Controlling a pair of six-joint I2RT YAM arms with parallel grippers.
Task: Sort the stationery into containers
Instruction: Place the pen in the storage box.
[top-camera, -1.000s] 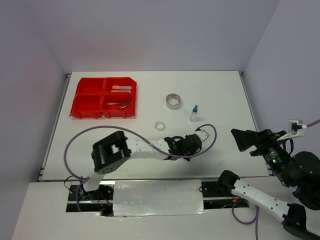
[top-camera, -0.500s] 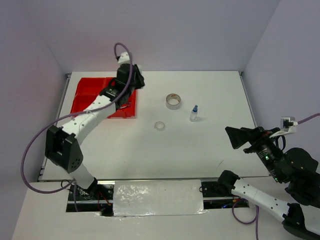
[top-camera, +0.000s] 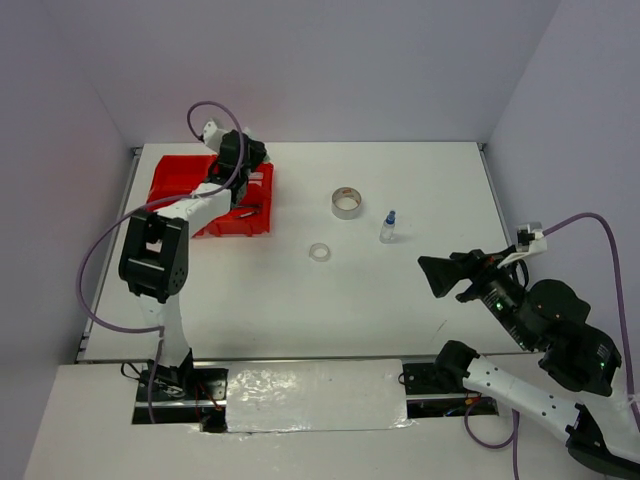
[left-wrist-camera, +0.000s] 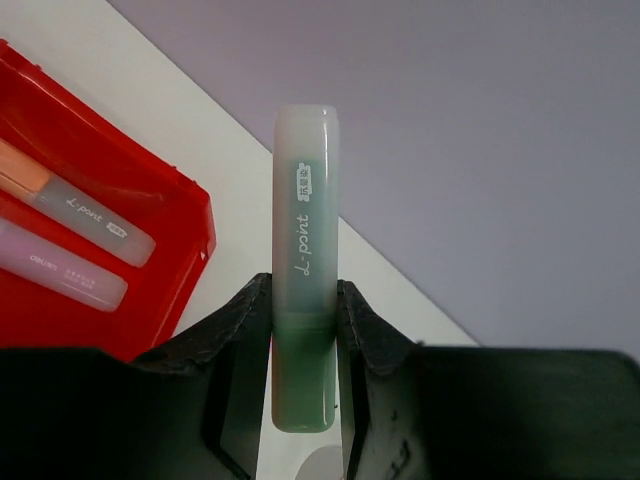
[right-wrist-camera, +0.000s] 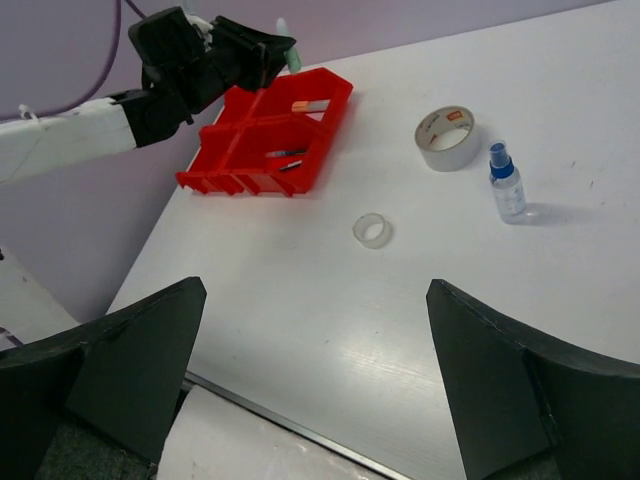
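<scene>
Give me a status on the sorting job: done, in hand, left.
Done: an orange-tipped marker and a pink marker lie in one compartment of the red tray, dark pens in another. In hand: the left gripper clamps a green marker by the tray. Left: the grey tape roll, clear tape ring and blue-capped bottle on the table; the right gripper is open, empty.

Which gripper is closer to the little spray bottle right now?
Right. The right gripper is close, just right of the bottle; the left gripper is far off left, at the red tray.
</scene>
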